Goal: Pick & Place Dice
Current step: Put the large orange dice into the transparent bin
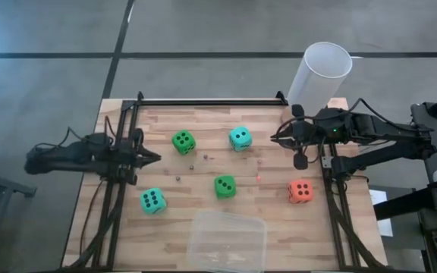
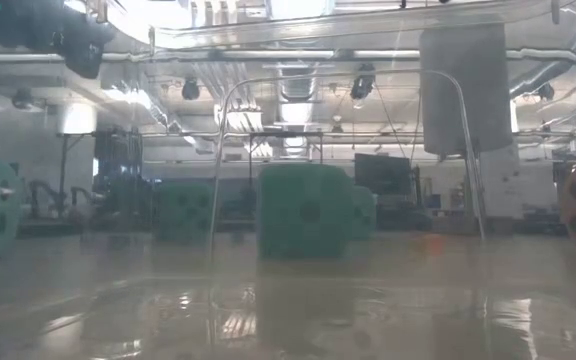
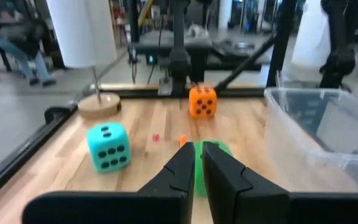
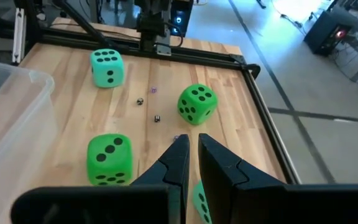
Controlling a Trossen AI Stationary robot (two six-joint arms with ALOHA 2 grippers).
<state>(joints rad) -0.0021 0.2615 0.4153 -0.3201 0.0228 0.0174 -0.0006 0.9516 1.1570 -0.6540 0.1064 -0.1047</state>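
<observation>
Right now both my grippers hover empty over the wooden bench (image 1: pixel 203 220), fingers pinched nearly together. My left gripper (image 1: pixel 156 158) sits by the left edge; my right gripper (image 1: pixel 276 138) sits near the far right corner.

Five soft-looking cubes with black pips lie scattered on the pale planks, all apart from one another. One green die (image 1: pixel 183 142) and one teal die (image 1: pixel 240 138) sit toward the far edge, the teal one just beside my right fingertips. A second green die (image 1: pixel 224 186) lies about mid-bench, a second teal die (image 1: pixel 152 200) toward the near left, and the orange-red die (image 1: pixel 300 191) near the right edge.

A clear plastic tub (image 1: pixel 227 241) with rounded corners rests at the near edge. A tall frosted cylinder (image 1: pixel 321 76) stands at the far right corner. A few tiny dark and reddish bits (image 1: pixel 191 167) dot the wood between the dice.

A black metal rail (image 1: pixel 203 101) frames the far edge. Around the bench the floor is grey concrete; the low view shows a bright workshop with ceiling ducts.
</observation>
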